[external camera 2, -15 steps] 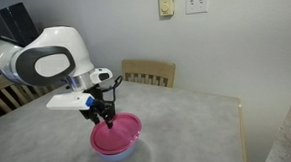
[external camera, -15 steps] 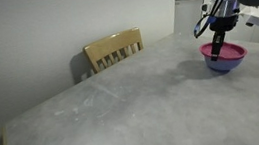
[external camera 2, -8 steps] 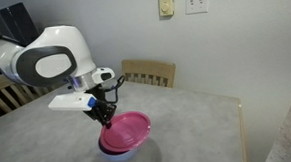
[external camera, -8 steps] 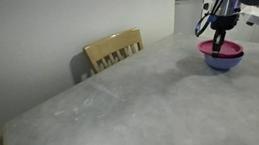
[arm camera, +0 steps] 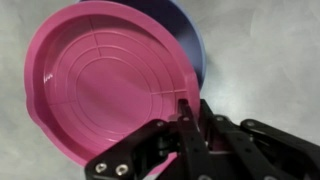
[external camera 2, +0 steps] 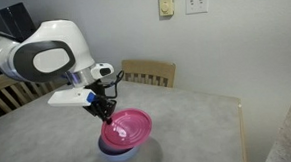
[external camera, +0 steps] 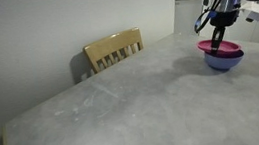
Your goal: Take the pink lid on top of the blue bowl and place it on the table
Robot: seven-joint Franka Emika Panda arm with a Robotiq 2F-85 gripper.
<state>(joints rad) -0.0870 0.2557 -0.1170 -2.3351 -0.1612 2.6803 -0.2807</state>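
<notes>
As seen from the wrist, clamps the black two-finger gripper (arm camera: 183,108) onto the rim of the flat round magenta-pink plastic lid (arm camera: 105,80). Holds the jaws drawn nearly together, with only the rim's thickness pinched between them. Lays one black finger (arm camera: 186,125) against the ribbed inner face just inside the rim; shows the partner finger just outside the rim. Carries the rest of the lid out ahead of the jaws, concentric rings plain across its face. Reveals, past the lid's edge to one side of the jaws, a crescent of the small round periwinkle-blue plastic bowl (arm camera: 192,40). Shows beneath both the mottled light grey stone-like tabletop (arm camera: 265,50).

Seen in both exterior views, points the gripper (external camera: 220,38) (external camera 2: 109,117) downward at the edge of the lid (external camera: 214,46) (external camera 2: 128,127), over the bowl (external camera: 226,63) (external camera 2: 111,151). Holds the lid tilted rather than level, just above the bowl. Cannot tell whether the lid's lower edge touches the bowl's rim. Leaves a pale wooden slat-back chair (external camera: 115,50) (external camera 2: 148,73) well apart from the jaws, at the tabletop's far edge.
</notes>
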